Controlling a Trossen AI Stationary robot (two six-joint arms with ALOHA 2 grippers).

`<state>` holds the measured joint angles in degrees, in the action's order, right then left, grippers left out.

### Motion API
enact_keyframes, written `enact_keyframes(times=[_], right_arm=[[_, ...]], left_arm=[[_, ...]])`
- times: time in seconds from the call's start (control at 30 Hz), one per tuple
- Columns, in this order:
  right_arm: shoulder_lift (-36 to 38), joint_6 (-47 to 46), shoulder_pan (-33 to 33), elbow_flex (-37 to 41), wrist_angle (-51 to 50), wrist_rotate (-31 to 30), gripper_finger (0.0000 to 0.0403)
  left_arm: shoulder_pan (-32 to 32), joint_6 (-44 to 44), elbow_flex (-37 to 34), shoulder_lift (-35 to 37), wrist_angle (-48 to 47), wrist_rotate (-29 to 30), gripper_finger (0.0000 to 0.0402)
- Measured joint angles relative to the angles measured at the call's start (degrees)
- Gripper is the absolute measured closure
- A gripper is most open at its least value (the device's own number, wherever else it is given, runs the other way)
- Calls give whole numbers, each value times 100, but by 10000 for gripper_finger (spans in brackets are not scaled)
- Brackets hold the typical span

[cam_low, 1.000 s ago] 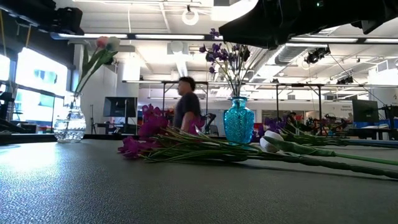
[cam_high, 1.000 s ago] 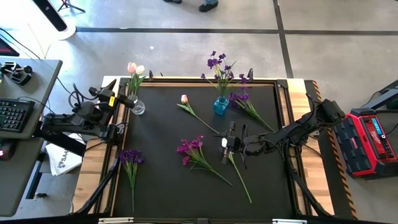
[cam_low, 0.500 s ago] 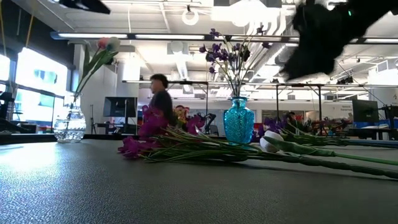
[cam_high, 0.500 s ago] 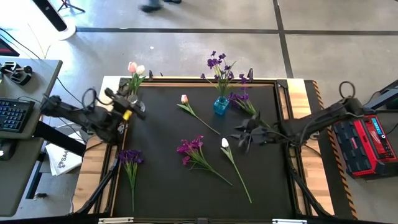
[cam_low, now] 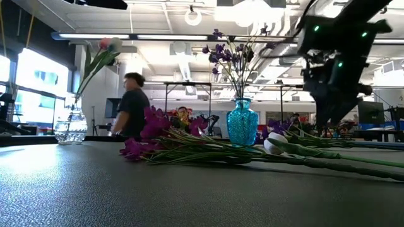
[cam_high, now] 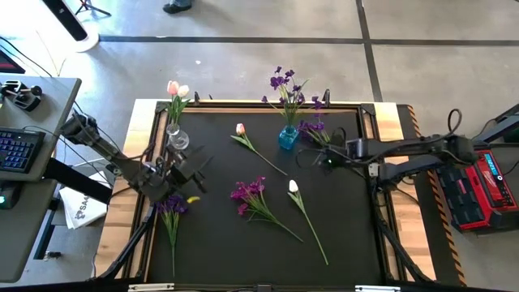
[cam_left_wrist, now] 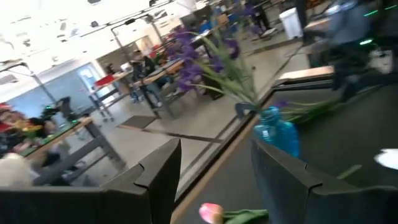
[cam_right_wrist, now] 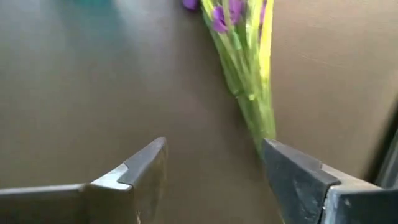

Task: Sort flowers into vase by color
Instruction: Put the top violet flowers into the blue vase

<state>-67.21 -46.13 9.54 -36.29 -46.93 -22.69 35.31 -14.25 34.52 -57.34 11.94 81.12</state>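
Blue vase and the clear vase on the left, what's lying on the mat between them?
One pink tulip lies between the blue vase and clear vase, as the high view shows.

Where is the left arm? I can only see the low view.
Observer: The left arm reaches in over the table's left side, its jaws near a purple flower lying there.
Operator: Is it holding anything?
Observer: No. Its wrist view shows the jaws open and empty.
Operator: And the dark arm I see on the right?
Observer: That is the right arm. Its jaws are open over the flower stems lying beside the blue vase.
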Motion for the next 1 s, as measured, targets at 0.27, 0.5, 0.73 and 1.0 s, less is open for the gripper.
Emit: enact_keyframes(times=[0.27,0.5,0.73,1.0], right_arm=[[-782,1091,976,0,523,264,190],[-1278,1673,1556,0,1018,875,231],[-1479,1919,1911,-19,1072,1231,291],[-836,1610,1938,16,670,1021,395]], left_arm=[[332,351,0,-319,-8,2,218],[391,507,0,-426,-7,1,218],[408,595,0,-462,-15,-114,218],[544,620,0,-462,-12,-129,218]])
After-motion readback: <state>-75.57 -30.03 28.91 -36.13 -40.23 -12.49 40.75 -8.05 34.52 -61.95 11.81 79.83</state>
